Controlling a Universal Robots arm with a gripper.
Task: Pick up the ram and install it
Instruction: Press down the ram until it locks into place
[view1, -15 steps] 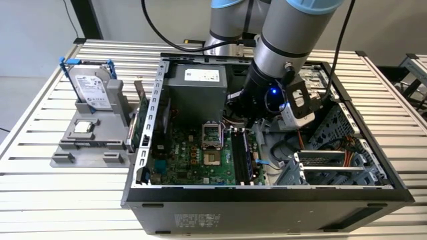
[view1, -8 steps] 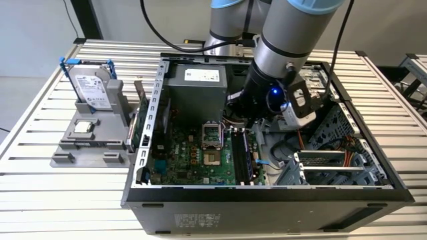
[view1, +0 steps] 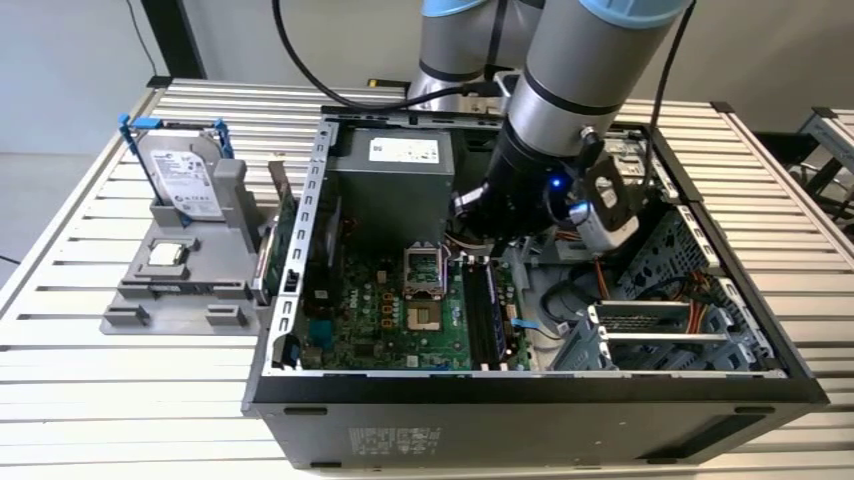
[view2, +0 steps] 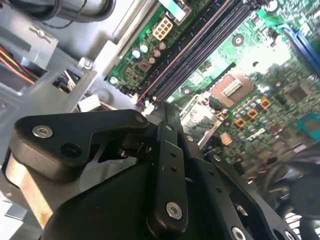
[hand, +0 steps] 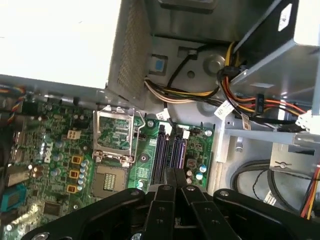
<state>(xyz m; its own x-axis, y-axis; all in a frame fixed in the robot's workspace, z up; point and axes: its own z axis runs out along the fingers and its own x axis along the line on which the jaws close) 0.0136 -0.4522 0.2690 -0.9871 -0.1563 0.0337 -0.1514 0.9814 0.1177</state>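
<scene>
First wrist view: one gripper (hand: 175, 173), its two fingers (hand: 169, 178) pinched together, hangs above four dark memory slots (hand: 167, 150) on one motherboard (hand: 60, 160).

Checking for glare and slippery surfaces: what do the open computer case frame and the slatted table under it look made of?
Grey computer case frame: apparently bare sheet metal, dull silver, punched with holes. Pale slatted table: looks like light metal profiles with long grooves, matte; could be painted.

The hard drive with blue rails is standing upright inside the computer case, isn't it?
No. The hard drive stands upright, but outside the computer case, in a grey holder on the exterior view's left.
</scene>
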